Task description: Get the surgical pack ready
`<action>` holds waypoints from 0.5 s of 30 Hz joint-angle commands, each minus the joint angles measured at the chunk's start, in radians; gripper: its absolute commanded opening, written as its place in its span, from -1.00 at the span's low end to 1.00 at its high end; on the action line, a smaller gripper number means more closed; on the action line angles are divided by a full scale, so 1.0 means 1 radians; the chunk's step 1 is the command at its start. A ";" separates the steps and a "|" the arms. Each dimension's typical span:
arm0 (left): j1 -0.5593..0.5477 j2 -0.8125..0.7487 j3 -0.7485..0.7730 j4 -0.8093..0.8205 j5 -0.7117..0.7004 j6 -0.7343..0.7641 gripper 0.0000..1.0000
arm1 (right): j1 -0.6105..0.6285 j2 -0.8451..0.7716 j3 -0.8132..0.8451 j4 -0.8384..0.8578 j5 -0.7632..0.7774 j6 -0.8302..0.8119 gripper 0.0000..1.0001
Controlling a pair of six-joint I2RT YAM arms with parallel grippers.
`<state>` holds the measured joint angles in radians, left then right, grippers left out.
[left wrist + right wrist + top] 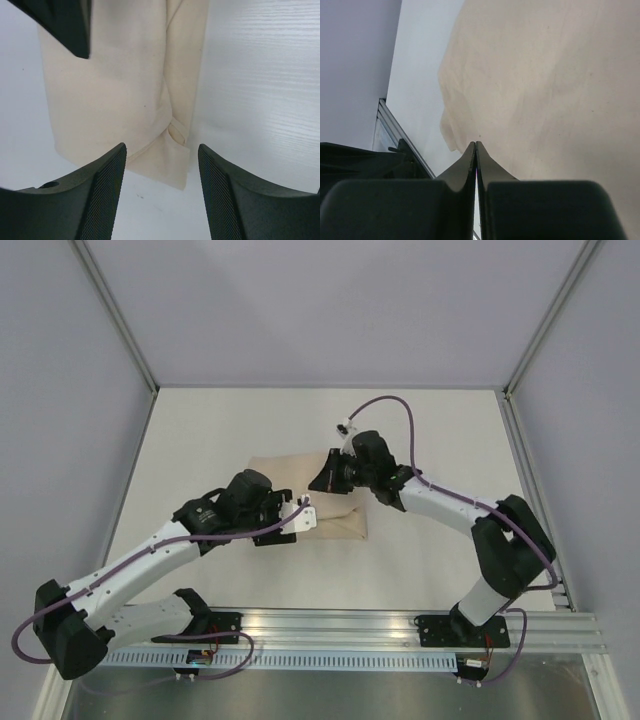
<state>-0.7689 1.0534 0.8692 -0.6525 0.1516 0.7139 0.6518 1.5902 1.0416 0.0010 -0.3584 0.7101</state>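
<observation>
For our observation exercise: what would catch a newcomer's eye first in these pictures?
A folded tan cloth bundle lies in the middle of the white table. Both arms bend in over it from either side. The left gripper hangs open over a folded corner, and the right gripper is shut above the bundle's middle.
</observation>
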 commanded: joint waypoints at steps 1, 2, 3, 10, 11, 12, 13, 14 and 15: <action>0.006 -0.042 0.008 -0.062 -0.053 -0.102 0.36 | 0.048 0.095 0.015 0.089 -0.119 -0.057 -0.99; 0.008 -0.050 0.001 -0.056 -0.073 -0.111 0.36 | 0.057 0.114 0.005 0.111 -0.128 -0.044 -0.99; 0.017 -0.065 -0.015 -0.049 -0.124 -0.122 0.37 | 0.071 0.146 -0.029 0.134 -0.148 -0.034 -0.99; 0.189 -0.095 -0.033 -0.045 -0.147 -0.220 0.37 | 0.095 0.209 -0.172 0.220 -0.111 -0.012 -0.99; 0.201 -0.101 -0.042 -0.047 -0.147 -0.231 0.38 | 0.095 0.211 -0.170 0.212 -0.111 -0.017 -0.99; 0.210 -0.116 -0.047 -0.048 -0.147 -0.232 0.38 | 0.095 0.209 -0.167 0.205 -0.109 -0.024 -0.99; 0.230 -0.124 -0.052 -0.050 -0.147 -0.237 0.39 | 0.095 0.203 -0.154 0.185 -0.109 -0.029 -0.99; 0.240 -0.128 -0.062 -0.053 -0.146 -0.238 0.41 | 0.095 0.197 -0.147 0.173 -0.108 -0.034 -0.99; 0.249 -0.138 -0.065 -0.055 -0.147 -0.244 0.41 | 0.095 0.173 -0.137 0.160 -0.102 -0.041 -0.99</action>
<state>-0.5461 0.9535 0.8165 -0.6861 0.0170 0.5236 0.7490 1.7874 0.8780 0.1631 -0.4828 0.7017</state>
